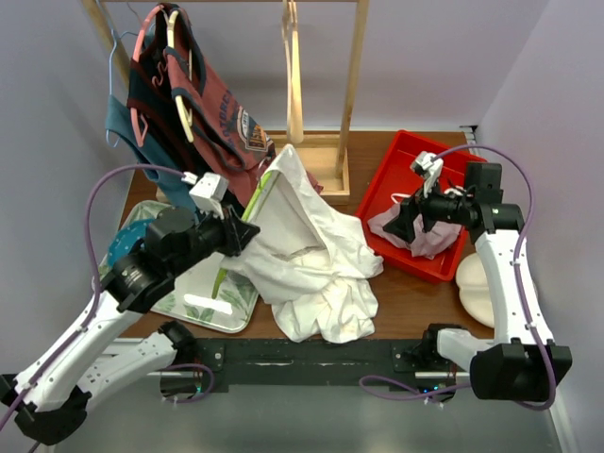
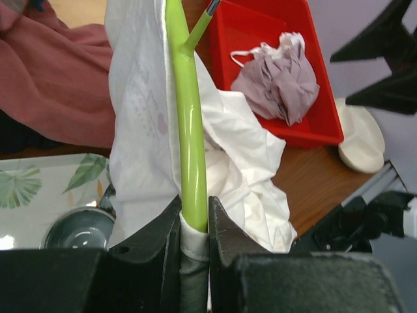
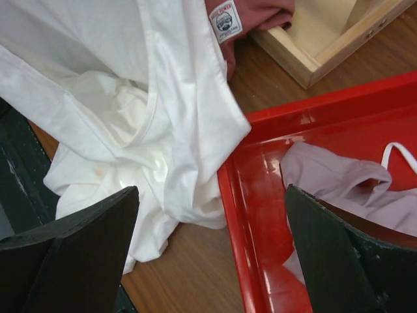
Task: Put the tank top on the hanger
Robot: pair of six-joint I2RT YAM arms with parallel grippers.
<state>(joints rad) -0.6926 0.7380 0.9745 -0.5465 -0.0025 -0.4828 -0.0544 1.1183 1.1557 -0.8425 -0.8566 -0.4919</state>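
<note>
Gripping the lime-green hanger (image 2: 189, 130) near one of its ends, the left claw (image 2: 194, 218) has its two fingers closed tight on the plastic, and a fold of white fabric is pinched there together with it. From the top view the left claw (image 1: 241, 231) is above the table (image 1: 415, 302), left of the middle, and it points toward the back right. The hanger (image 1: 253, 203) is raised and tilted, and most of it is hidden by the fabric. The tank top (image 1: 311, 255) hangs over it like a tent: one part is lifted along the green bar, and the rest falls down in a crumpled heap on the table. Whether the hanger is inside the neck opening or only under the fabric, I cannot tell.

The right claw (image 1: 404, 225) is wide open and holds nothing. It hovers over the left rim of the red tray (image 1: 406, 156), with one finger on the side of the tank top (image 3: 130, 98) and the other over the mauve cloth (image 3: 339, 182), which lies inside the tray. The edge of the tank top touches the rim of the tray.

Behind, a faded-red shirt (image 1: 212, 113) hangs from the wooden rack (image 1: 354, 75). A leaf-print tray (image 1: 203, 302) lies under the left arm, and a cream object (image 1: 475, 288) lies just right of the red tray.
</note>
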